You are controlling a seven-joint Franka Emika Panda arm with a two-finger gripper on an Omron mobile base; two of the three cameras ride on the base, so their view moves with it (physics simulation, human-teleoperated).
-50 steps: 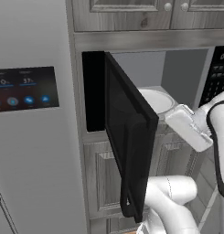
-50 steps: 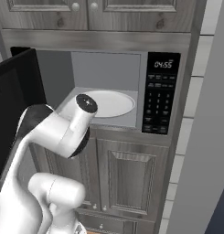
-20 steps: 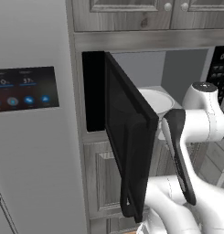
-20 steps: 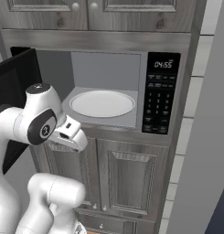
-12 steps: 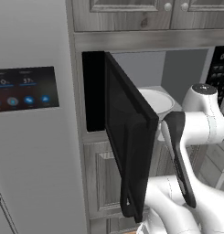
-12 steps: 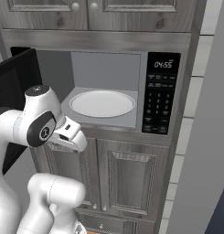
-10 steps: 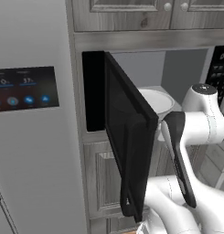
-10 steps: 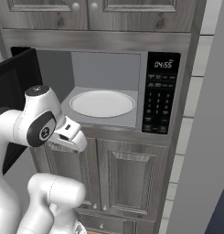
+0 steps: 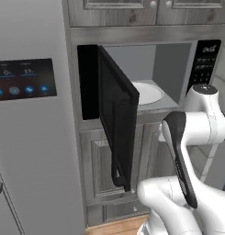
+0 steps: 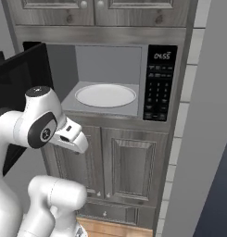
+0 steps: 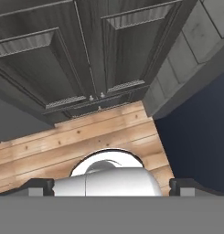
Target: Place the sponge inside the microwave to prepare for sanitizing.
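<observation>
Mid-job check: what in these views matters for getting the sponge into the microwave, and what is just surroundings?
For the job:
microwave, door swung open
turntable, bare
gripper, open, pointing at the floor

Surroundings:
fridge display
lower cabinet doors
wood floor

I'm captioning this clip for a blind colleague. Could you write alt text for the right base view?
A built-in black microwave stands with its door swung open to the left, showing a grey cavity and a bare white turntable. The keypad's clock reads 04:55. A white robot arm is folded low at the left, in front of grey wooden cabinet doors below the microwave.
</observation>
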